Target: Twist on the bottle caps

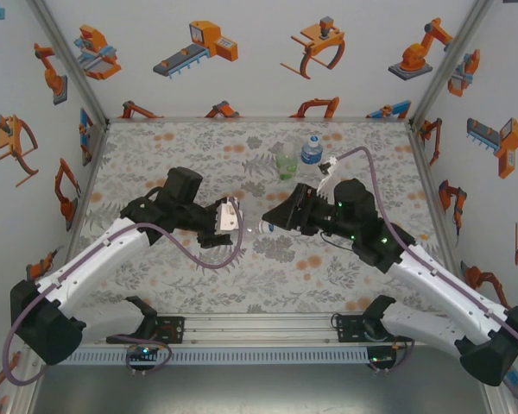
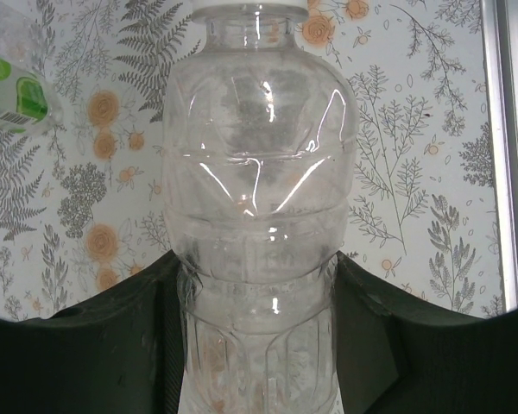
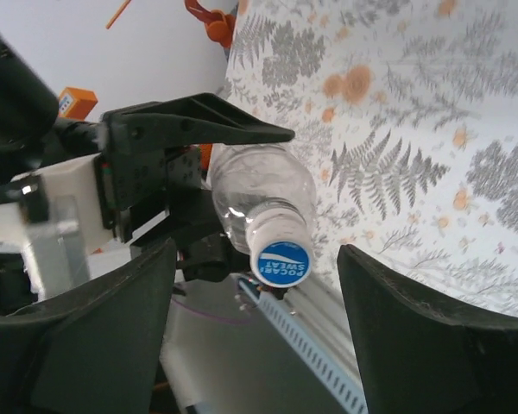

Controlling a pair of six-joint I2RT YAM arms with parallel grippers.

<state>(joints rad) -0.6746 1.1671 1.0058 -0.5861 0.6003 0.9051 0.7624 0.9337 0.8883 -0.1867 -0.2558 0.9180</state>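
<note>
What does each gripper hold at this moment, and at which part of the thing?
The left gripper holds the plain clear bottle by the lower part of its body. The right gripper is open near the white cap and holds nothing.

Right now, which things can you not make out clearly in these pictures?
Left wrist view: the top edge cuts the cap of the plain bottle; the left gripper hides its lower sides.
Left wrist view: the left edge cuts the green-label bottle.
Top view: the tops of the green-label bottle and the blue-label bottle are too small to judge.
</note>
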